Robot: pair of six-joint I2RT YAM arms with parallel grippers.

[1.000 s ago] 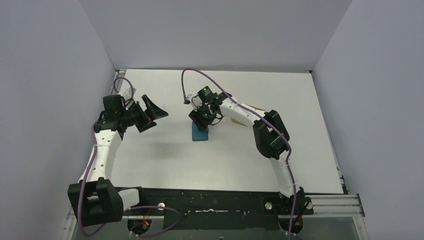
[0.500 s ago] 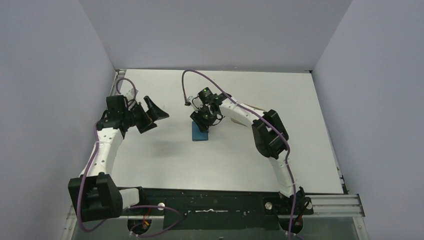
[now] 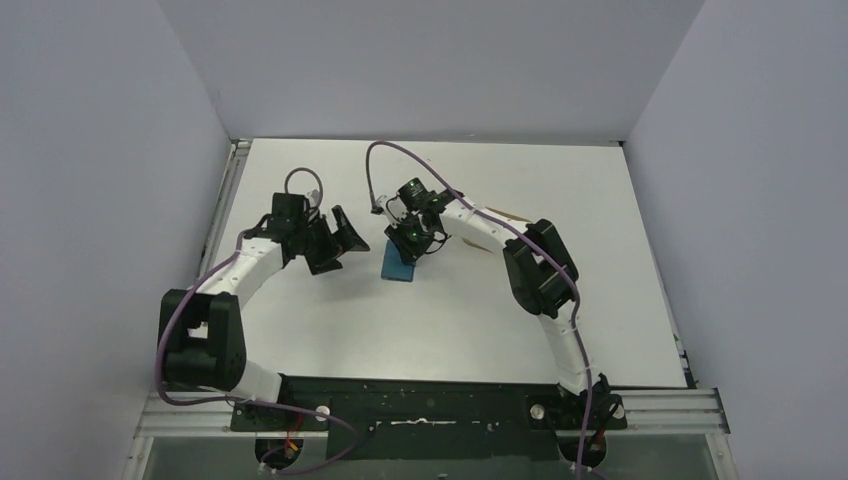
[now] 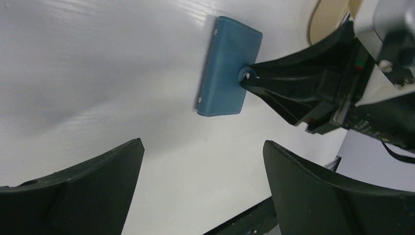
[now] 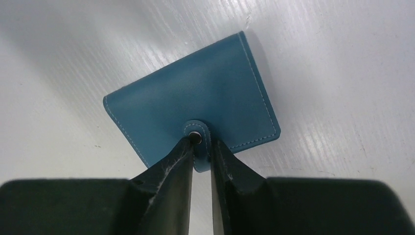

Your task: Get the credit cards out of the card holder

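Observation:
The card holder is a teal wallet lying closed and flat on the white table. No credit cards show; the closed wallet hides its inside. My right gripper reaches down at the wallet's edge, its jaws closed on either side of the short snap tab. In the left wrist view the same black fingers meet the tab on the card holder. My left gripper hangs open just left of the wallet, nothing between its fingers, and apart from it.
A tan oval tray lies behind the right arm, partly hidden by it. Grey walls close in the table on three sides. The black base rail runs along the near edge.
My left arm has swung right from the left wall toward the wallet. The right gripper's jaws have narrowed onto the snap tab. The wallet has stayed put.

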